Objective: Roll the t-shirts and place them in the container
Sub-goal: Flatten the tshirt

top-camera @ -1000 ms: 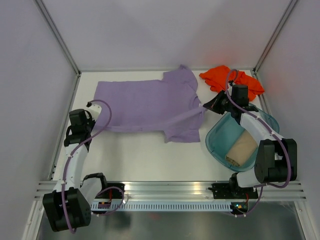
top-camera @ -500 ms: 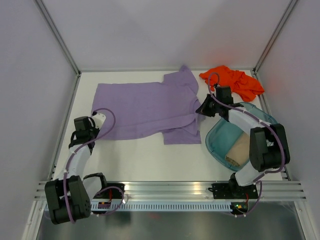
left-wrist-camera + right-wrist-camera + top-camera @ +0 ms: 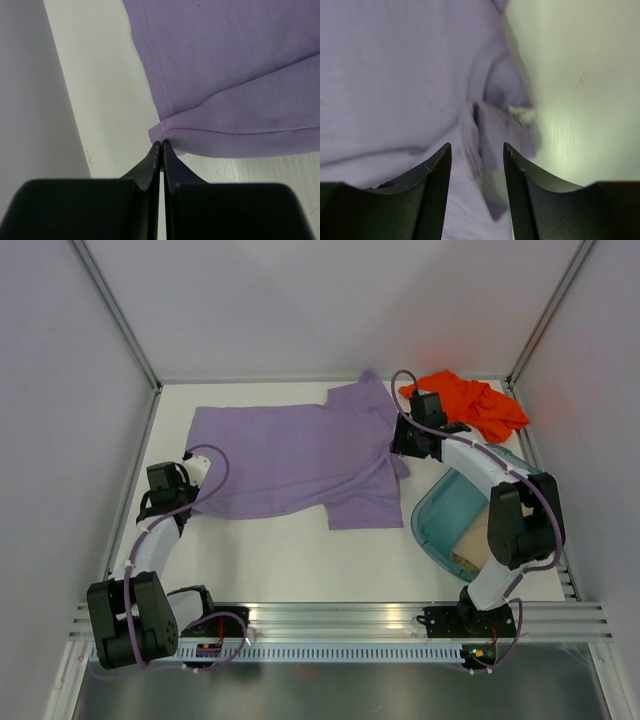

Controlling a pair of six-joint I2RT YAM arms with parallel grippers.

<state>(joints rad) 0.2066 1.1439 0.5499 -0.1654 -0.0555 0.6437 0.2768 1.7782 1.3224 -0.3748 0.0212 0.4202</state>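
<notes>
the lavender t-shirt (image 3: 300, 455) is lying spread flat on the counter (image 3: 300, 560), its long axis running left to right, hem toward the left arm and collar toward the right. the left jaws are pressing fully together at the near hem corner. the cloth is sitting right at their tips, but the wrist view is not showing whether any fabric is caught. the right jaws are standing partly apart over the bunched collar, gripping nothing. any roll is likely running along that long axis, with one arm sitting at each end. the orange-red t-shirt (image 3: 470, 405) is lying crumpled at the far right, and the tan t-shirt (image 3: 482, 538) is resting inside the teal tub (image 3: 435, 510).
</notes>
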